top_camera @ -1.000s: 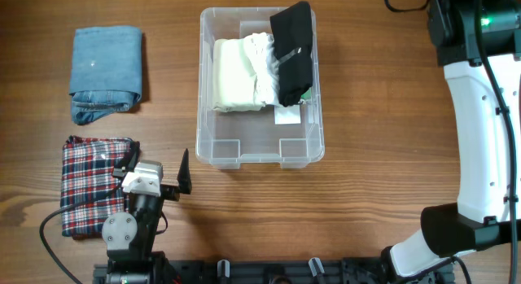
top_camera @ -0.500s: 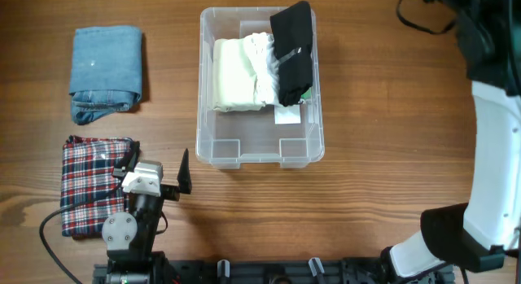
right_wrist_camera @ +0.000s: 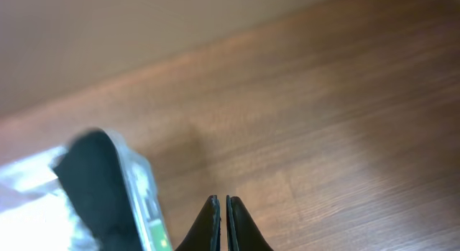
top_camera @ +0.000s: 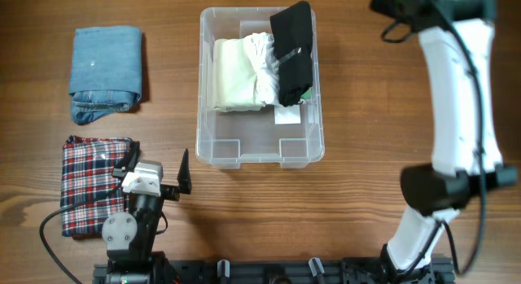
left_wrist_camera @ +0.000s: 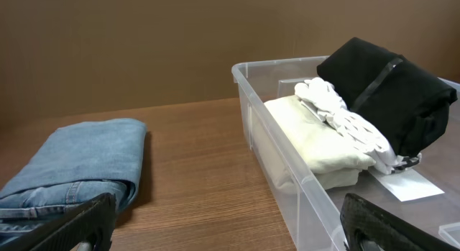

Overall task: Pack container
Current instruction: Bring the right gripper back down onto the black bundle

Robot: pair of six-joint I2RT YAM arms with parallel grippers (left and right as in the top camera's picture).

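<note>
The container (top_camera: pixel 260 159) is a clear plastic bin at the table's far centre. It holds a folded cream garment (top_camera: pixel 234 76), a white garment (top_camera: pixel 264 64) and a black garment (top_camera: pixel 291 52) that leans on its right rim. My left gripper (top_camera: pixel 155 172) is open and empty, low at the near left, beside a plaid garment (top_camera: pixel 89 186). In the left wrist view its jaws (left_wrist_camera: pixel 230 233) are spread wide, facing the container (left_wrist_camera: pixel 287 172) and folded jeans (left_wrist_camera: pixel 79 161). My right gripper (right_wrist_camera: pixel 221 202) is shut and empty above bare wood, just right of the black garment (right_wrist_camera: pixel 90 179).
Folded blue jeans (top_camera: pixel 106 72) lie at the far left. The right arm (top_camera: pixel 456 89) arches over the table's right side, its wrist at the top edge right of the container. A white label (top_camera: pixel 286 115) lies on the container's base.
The right arm has swung left from the far right corner, so its wrist now sits nearer the container's far right corner. The left arm and the garments have not moved.
</note>
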